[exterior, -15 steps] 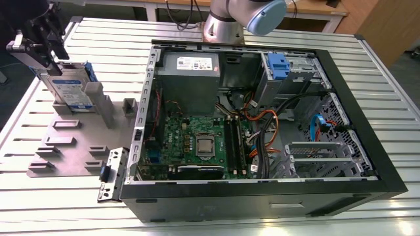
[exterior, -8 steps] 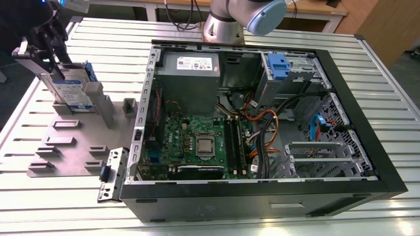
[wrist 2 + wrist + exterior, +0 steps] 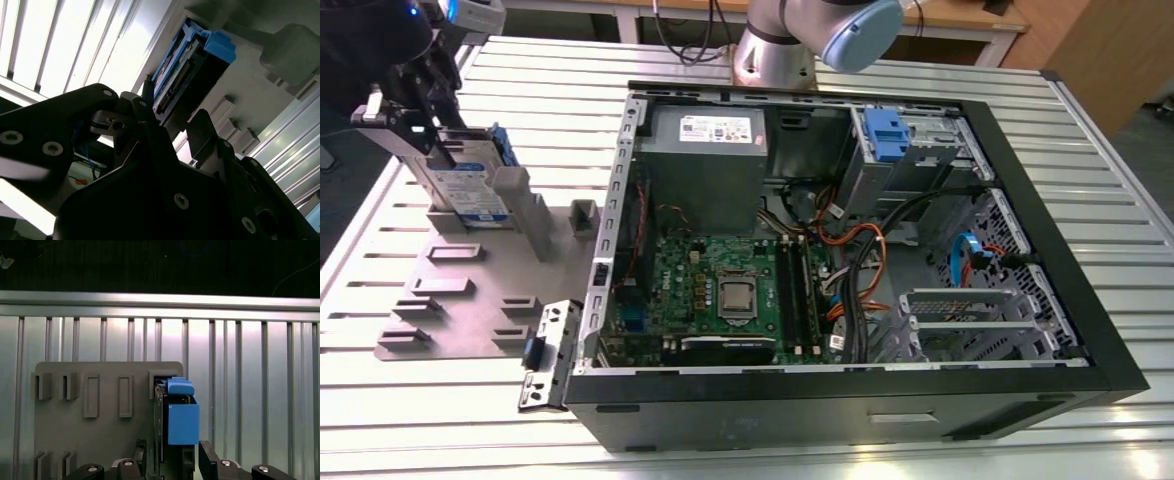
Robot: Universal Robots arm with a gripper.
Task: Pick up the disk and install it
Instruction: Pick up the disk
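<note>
The disk [image 3: 470, 182] stands on edge in a slot at the far corner of a grey holder plate [image 3: 480, 300], at the exterior view's left. Its white-and-blue label faces out, and blue rails frame it. My gripper [image 3: 424, 135] is at the disk's upper end. In the first wrist view the disk [image 3: 182, 415] is edge-on, and the gripper [image 3: 172, 457] is open with one finger [image 3: 141, 452] on each side of the disk. A narrow gap remains on one side. The second wrist view has the disk [image 3: 192, 65] between the gripper [image 3: 172, 110] fingers, still seated in the holder.
An open computer case [image 3: 1067, 230] lies at the exterior view's right, with motherboard [image 3: 720, 290], cables and a blue bracket [image 3: 887, 135] at the upper drive bay. The arm's base [image 3: 781, 45] stands behind the case. The holder plate rests on a ribbed metal table [image 3: 400, 400].
</note>
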